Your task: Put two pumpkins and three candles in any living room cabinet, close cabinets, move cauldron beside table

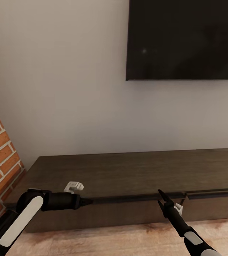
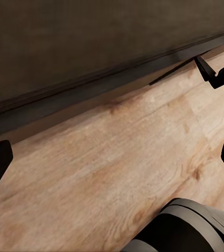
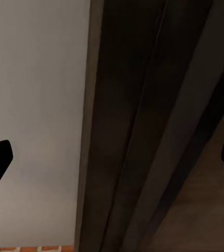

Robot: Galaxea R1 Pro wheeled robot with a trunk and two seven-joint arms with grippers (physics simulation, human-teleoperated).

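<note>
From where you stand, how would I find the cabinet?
Look under the big black TV on the pale wall. The cabinet is the long, low dark-brown wooden unit on the wood floor. Unlike the red brick wall beside it, it's flat-topped with handle-less drawer fronts.

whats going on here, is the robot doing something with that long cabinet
The robot faces the long dark-brown cabinet under a wall-mounted dark screen. Both arms reach toward its front edge, the left claw and right claw open and empty. The drawer fronts look closed, and the top is bare.
</note>
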